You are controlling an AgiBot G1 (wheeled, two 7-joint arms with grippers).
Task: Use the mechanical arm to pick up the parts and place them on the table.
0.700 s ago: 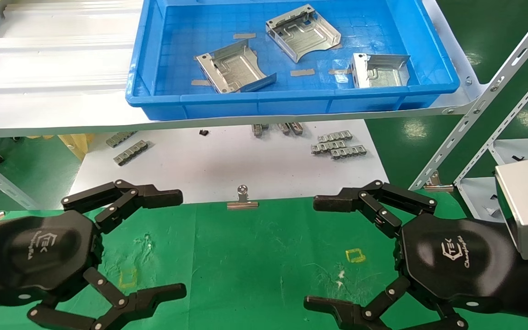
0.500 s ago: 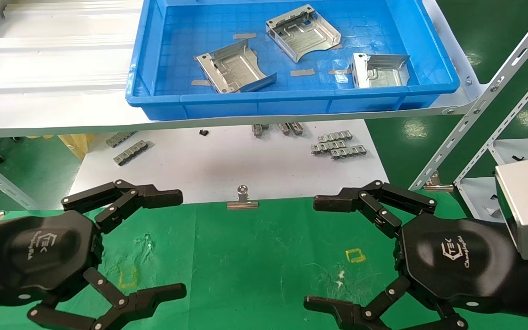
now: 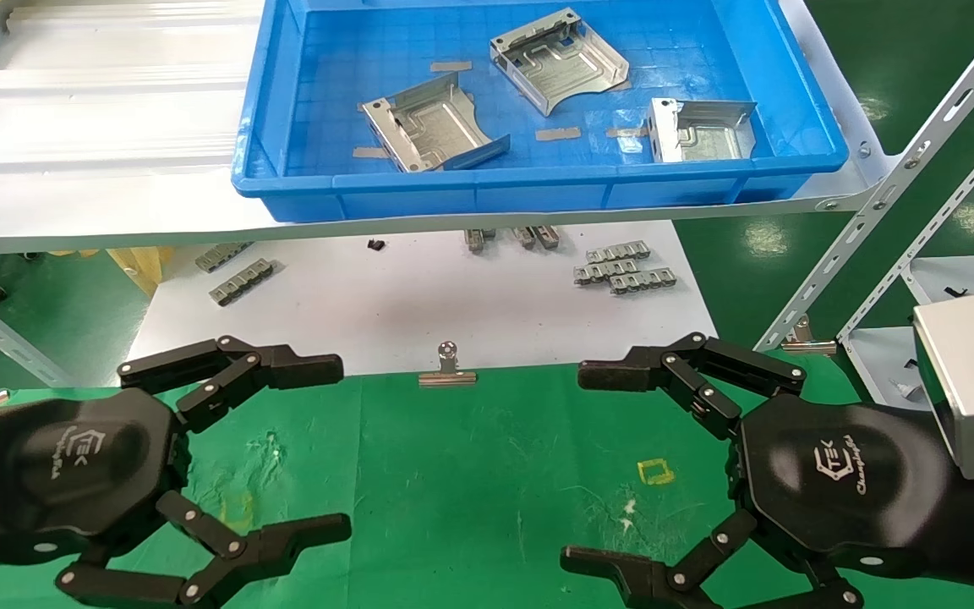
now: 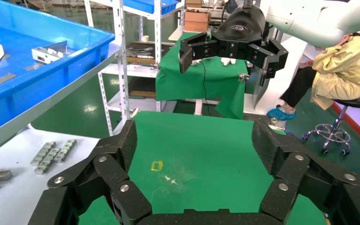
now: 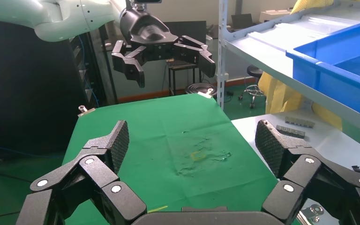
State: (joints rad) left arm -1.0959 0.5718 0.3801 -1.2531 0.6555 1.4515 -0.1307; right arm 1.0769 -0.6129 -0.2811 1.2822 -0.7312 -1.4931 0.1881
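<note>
head view: both grippers, left gripper (image 3: 280, 452) and right gripper (image 3: 614, 461), hung spread wide over the table (image 3: 470, 474); no parts (image 3: 432, 127) picked yet; next, reach far into the blue bin (image 3: 538, 190).

Glossy green floor (image 3: 901, 59), perforated white shelving uprights (image 3: 901, 182), a person in yellow (image 4: 340, 70) seated on a stool (image 4: 351, 105)

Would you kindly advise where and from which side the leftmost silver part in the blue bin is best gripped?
Probably on its raised flange, from above. The leftmost part lies flat in the blue bin with its channelled face up, so only the upright edges offer the open left tool something to close across.
</note>
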